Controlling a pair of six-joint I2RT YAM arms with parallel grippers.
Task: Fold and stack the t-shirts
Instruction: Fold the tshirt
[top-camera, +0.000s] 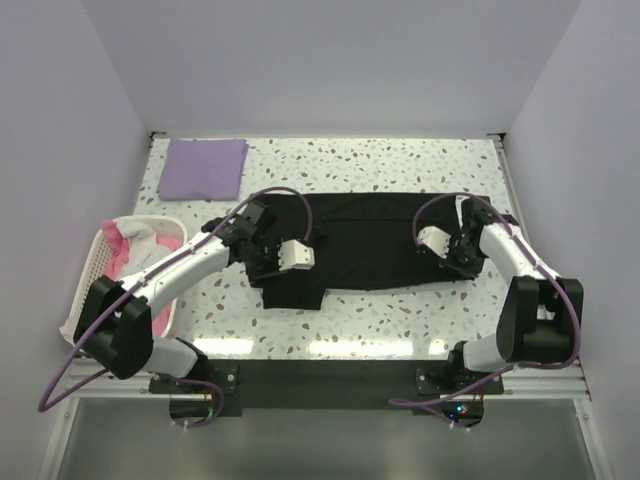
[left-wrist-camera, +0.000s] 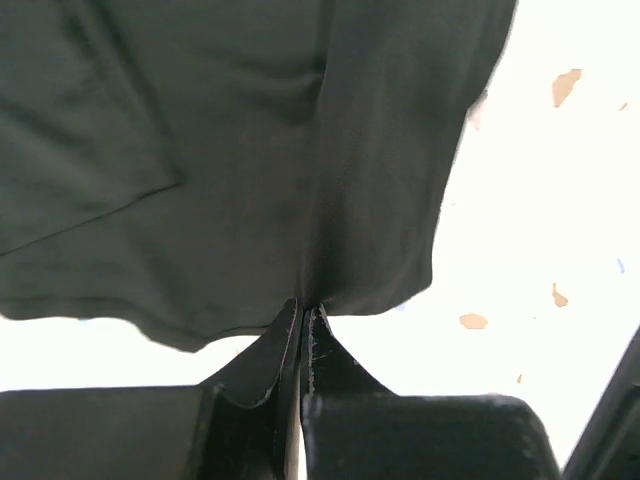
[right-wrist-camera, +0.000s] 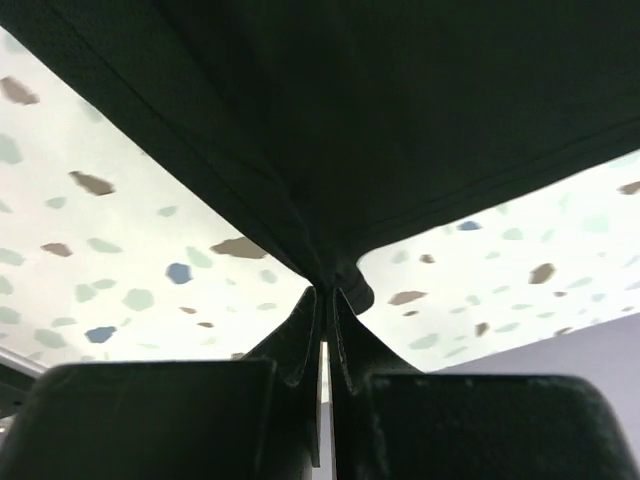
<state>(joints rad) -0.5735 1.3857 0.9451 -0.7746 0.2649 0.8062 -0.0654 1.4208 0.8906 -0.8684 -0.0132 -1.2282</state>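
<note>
Left gripper (left-wrist-camera: 303, 312): squeezed shut, with an edge of the black t-shirt (top-camera: 370, 240) pinched between its tips.
Right gripper (right-wrist-camera: 327, 295): squeezed shut too. The hem of the same shirt is pinched and held up a little above the table (top-camera: 400, 160).
Black t-shirt: spread out wide between the 2 grippers and held at both ends. Most of it is lying flat on the table, ahead of the tips.
Step in hand: it looks like a fold of this shirt is being started, with 1 end held by each gripper.
Next move: both held edges should be carried the same way at the same speed, so the cloth is laid over itself with no twist. The grip must be kept tight until the cloth is down.
Left arm pose: stretched forward and inward from its base, with the wrist tipped down over the shirt's left end.
Right arm pose: bent at the elbow, with the wrist turned inward and low over the shirt's right end.
Purple t-shirt (top-camera: 204, 167): folded already, far beyond the left gripper at the back of the table.
Basket (top-camera: 100, 250): out to the side of the left gripper, beside that arm. Pink and white clothes (top-camera: 145, 240) are seen in it.
</note>
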